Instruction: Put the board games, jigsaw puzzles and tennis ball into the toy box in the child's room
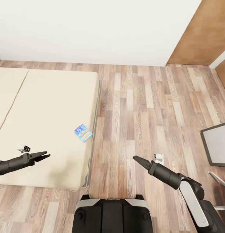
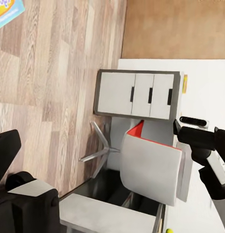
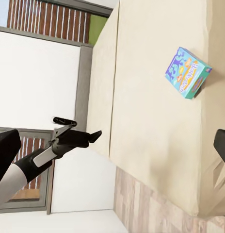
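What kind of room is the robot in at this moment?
Most likely a bedroom: a wide cream bed with a colourful board game box near its edge, wood plank floor, and a grey table corner at the side.

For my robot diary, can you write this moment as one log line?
colourful flat board game box: on beige bed, near edge | left gripper: over bed, empty | right gripper: over wooden floor, empty

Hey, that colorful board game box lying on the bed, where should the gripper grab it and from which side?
The board game lies flat near the bed's right edge, turned at an angle. Probably best to come straight down from above and pinch across its shorter width, jaws on the two long edges, turning the wrist to match its slant. The left gripper, hovering over the bed, looks nearest. The soft mattress may let the fingers sink beside it.
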### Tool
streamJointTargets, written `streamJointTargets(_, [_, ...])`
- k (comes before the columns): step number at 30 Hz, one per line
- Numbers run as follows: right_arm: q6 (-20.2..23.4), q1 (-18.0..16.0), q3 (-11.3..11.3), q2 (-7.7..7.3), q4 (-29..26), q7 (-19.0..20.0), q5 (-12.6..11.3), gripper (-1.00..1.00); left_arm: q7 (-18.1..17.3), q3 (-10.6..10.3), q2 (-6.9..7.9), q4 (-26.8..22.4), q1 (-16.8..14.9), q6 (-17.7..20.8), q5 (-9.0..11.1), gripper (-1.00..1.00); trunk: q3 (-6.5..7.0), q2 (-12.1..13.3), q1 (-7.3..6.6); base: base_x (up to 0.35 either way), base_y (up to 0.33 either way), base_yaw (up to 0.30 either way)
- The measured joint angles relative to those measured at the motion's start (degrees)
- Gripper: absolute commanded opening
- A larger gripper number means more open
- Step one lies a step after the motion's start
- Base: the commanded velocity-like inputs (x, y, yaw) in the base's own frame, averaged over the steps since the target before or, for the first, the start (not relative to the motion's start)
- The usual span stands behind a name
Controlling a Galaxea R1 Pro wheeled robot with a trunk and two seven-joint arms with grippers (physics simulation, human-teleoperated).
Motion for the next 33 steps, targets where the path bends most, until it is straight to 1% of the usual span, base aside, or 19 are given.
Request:
streamJointTargets(26, [0.0, 0.0, 0.3, 0.09, 0.0, -0.3, 0.0, 1.00, 0.0, 0.0, 0.00, 0.0, 0.0, -0.2, 0.0, 1.00, 2.42, 0.0, 0.00, 0.000, 0.000, 0.080])
streamJointTargets(33, [-0.1, 0.0, 0.3, 0.19, 0.0, -0.4, 0.0, 1.00, 0.0, 0.0, 0.00, 0.0, 0.0, -0.2, 0.0, 1.00, 3.07, 0.0, 0.00, 0.000, 0.000, 0.036])
